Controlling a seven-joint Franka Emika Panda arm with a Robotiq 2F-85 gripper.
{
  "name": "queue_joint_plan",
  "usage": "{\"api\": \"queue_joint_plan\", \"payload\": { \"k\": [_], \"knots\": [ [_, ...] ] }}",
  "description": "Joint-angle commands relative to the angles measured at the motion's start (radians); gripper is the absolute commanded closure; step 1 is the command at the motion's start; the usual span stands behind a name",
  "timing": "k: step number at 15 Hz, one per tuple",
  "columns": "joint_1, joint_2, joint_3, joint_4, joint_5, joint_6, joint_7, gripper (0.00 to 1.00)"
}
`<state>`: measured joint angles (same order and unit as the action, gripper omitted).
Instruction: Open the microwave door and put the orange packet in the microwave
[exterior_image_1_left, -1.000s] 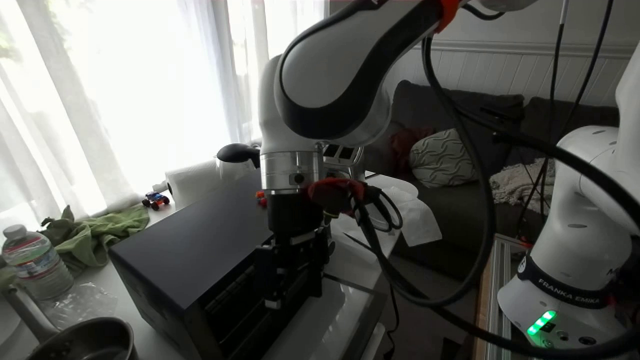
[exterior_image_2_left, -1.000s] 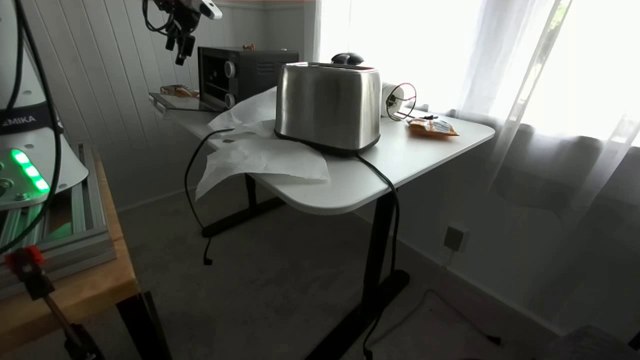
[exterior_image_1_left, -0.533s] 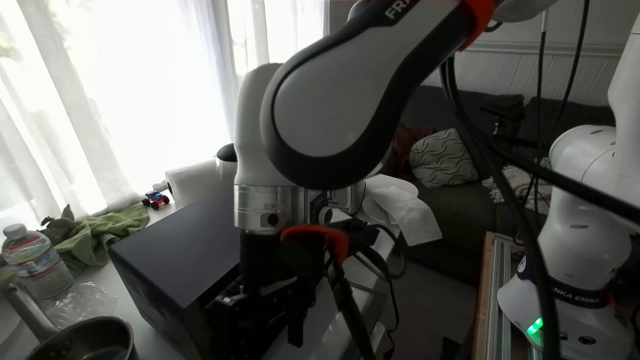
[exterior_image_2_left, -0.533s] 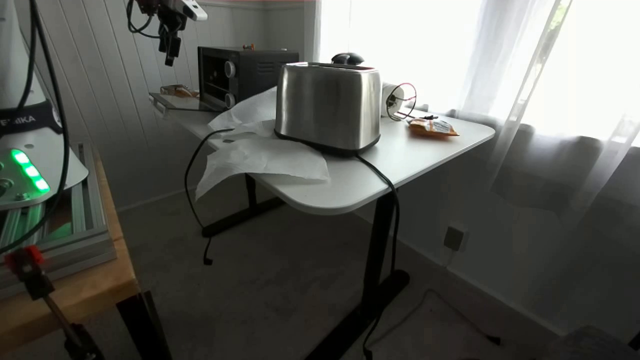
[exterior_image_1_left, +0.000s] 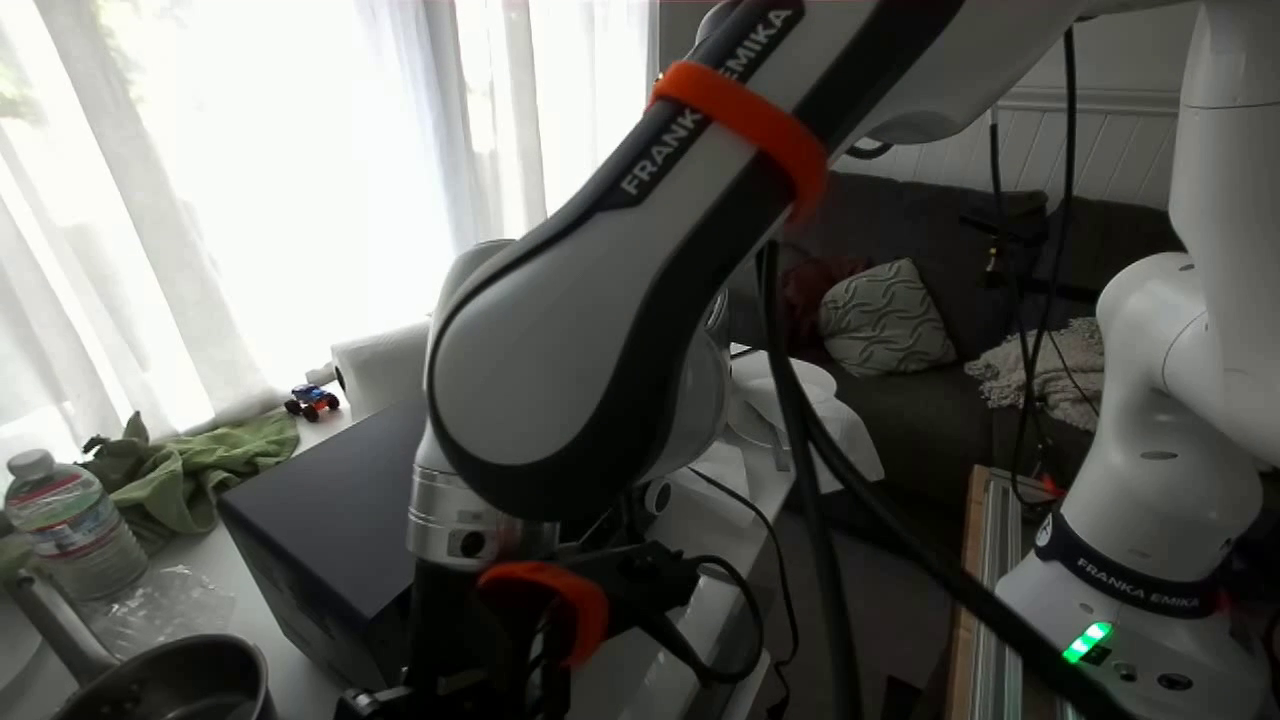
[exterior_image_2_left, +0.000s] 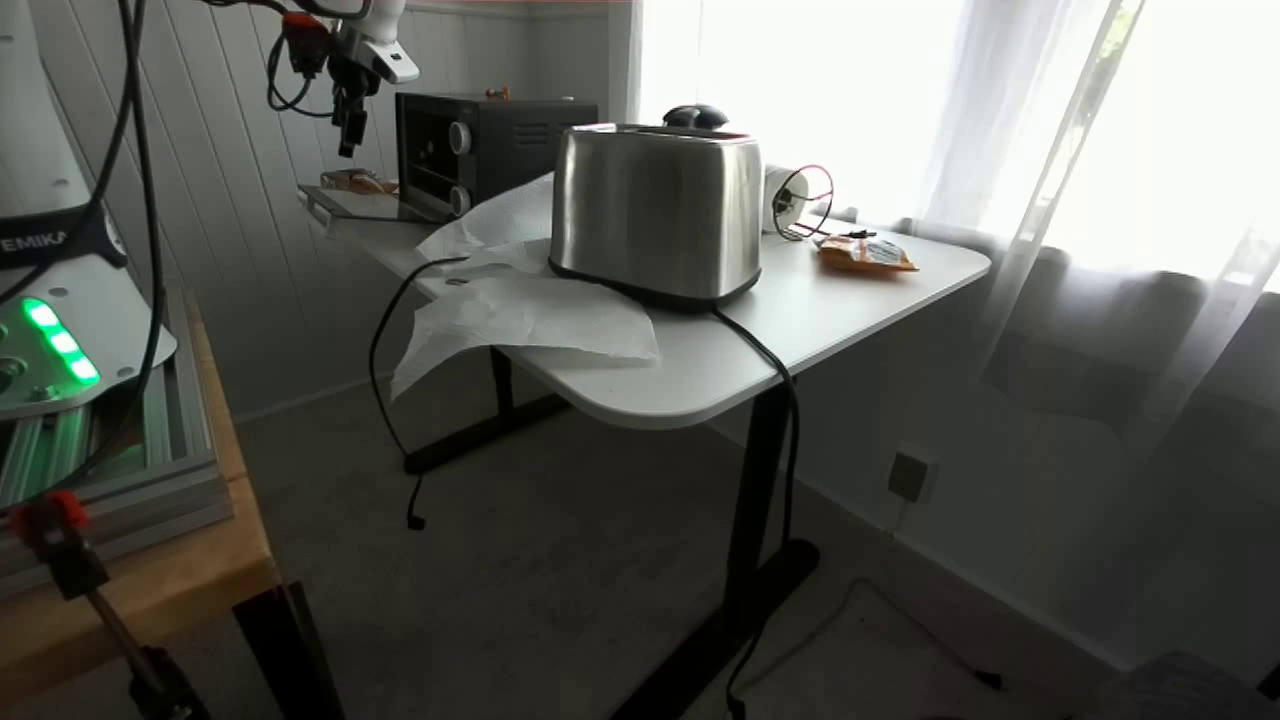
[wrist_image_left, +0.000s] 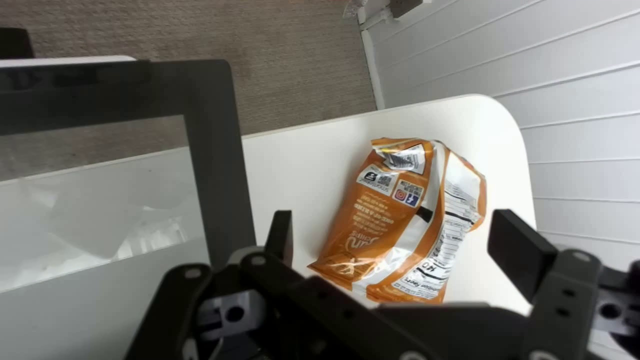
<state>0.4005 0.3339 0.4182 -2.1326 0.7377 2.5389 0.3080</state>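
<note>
There lies the orange packet (wrist_image_left: 387, 220) on the table (wrist_image_left: 282, 170), just beside the lowered microwave door (wrist_image_left: 217, 160): light, slick and pillowy by the looks, probably crushable, so a gentle squeeze across its middle should serve. Above it hangs the gripper (wrist_image_left: 398, 240), fingers (wrist_image_left: 517, 250) spread wide and empty, one nearer the door, apparently touching nothing.

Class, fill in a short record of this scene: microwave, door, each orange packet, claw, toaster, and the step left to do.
Microwave: on the white table
Microwave door: open, folded down
Orange packet: lying on the table beside the open door
Claw: open, above that packet, holding nothing
Toaster: silver, standing on the table
Second packet: also orange, on the table near the toaster
Step left: probably grip the first packet, place it inside
</note>
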Motion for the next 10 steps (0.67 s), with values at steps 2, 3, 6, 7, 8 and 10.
{"api": "queue_joint_plan", "payload": {
  "k": [2,3,6,7,8,10],
  "knots": [
    [0.01,0.115,0.007,0.112,0.031,0.001,-0.045,0.0],
    [0.011,0.067,-0.006,0.066,0.01,-0.004,-0.021,0.0],
    [0.012,0.087,-0.006,0.096,0.01,-0.005,-0.023,0.0],
    [0.012,0.089,-0.006,0.098,0.01,-0.005,-0.023,0.0],
    [0.015,0.097,-0.011,0.103,-0.002,-0.009,-0.02,0.0],
    [0.018,0.116,-0.025,0.119,-0.044,-0.046,-0.016,0.0]
  ]
}}
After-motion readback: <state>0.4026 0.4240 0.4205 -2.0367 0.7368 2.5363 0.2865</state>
